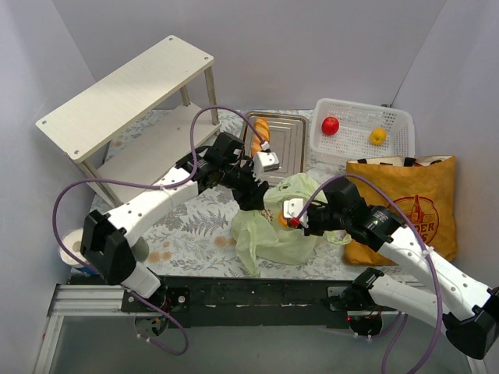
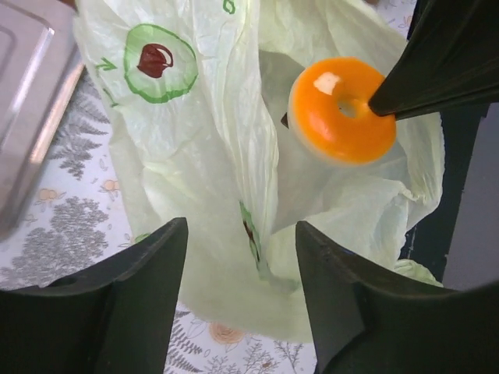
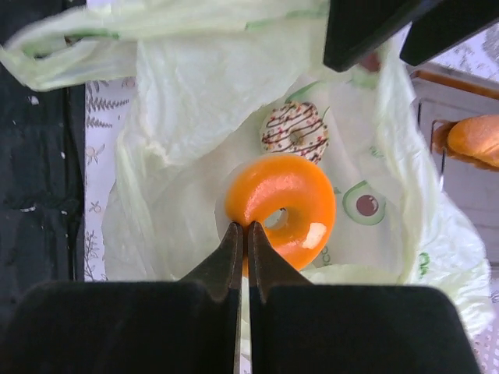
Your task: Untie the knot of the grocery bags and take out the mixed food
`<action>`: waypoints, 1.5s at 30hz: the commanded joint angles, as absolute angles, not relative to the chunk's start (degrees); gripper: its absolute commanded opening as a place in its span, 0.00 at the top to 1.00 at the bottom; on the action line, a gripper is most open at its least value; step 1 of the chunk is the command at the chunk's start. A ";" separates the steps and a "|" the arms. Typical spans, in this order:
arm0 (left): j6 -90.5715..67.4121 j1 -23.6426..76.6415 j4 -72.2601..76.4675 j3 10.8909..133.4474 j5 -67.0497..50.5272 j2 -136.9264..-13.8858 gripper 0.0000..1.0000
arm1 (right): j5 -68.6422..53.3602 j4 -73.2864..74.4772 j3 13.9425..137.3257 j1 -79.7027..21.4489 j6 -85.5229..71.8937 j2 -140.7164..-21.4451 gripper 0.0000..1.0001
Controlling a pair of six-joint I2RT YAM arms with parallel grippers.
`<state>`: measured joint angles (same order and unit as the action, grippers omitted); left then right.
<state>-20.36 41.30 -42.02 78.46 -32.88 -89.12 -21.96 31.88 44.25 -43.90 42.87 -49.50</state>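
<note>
Currently: orange-glazed donut (image 3: 281, 209) at the mouth of the pale green bag (image 3: 195, 86), middle of the desk (image 1: 187, 222), pinched by its rim in the right end effector (image 3: 241, 231), jaws almost together (a thin bite). Likely failure: it swivels or slips back in. Below it, a drizzled donut (image 3: 294, 129) lies inside. Far side: left end effector (image 2: 240, 230) hangs over the bag, jaws wide apart, empty; unheld film could sag shut.

A: Bags on the worktop (image 1: 191, 230)?
B: Two: one green plastic bag (image 1: 271, 235), one orange tote (image 1: 405, 195).
A: And food?
B: Two donuts — an orange-glazed donut (image 3: 281, 209), a striped donut (image 3: 294, 131) — one apple (image 1: 330, 125), one orange (image 1: 377, 136), one baguette (image 1: 260, 132). One basket (image 1: 355, 153), one tray (image 1: 290, 148).
</note>
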 commanded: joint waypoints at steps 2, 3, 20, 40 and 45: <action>-6.88 40.96 -35.18 74.81 -31.38 -73.25 0.38 | -31.01 33.76 53.69 -40.09 35.80 -52.72 0.99; -2.59 41.13 -33.94 73.84 -31.12 -72.00 0.35 | -34.16 33.49 56.22 -39.21 34.38 -53.87 0.99; 29.08 45.97 -38.48 76.38 -36.29 -74.88 0.42 | -51.59 27.77 66.62 -32.79 18.46 -65.83 0.99; 31.38 47.72 -43.16 74.44 -31.29 -75.15 0.37 | -50.18 28.21 63.55 -31.02 19.68 -65.13 0.99; 26.99 47.72 -40.00 73.48 -32.16 -75.59 0.38 | -51.24 27.16 63.54 -30.94 18.81 -65.21 0.99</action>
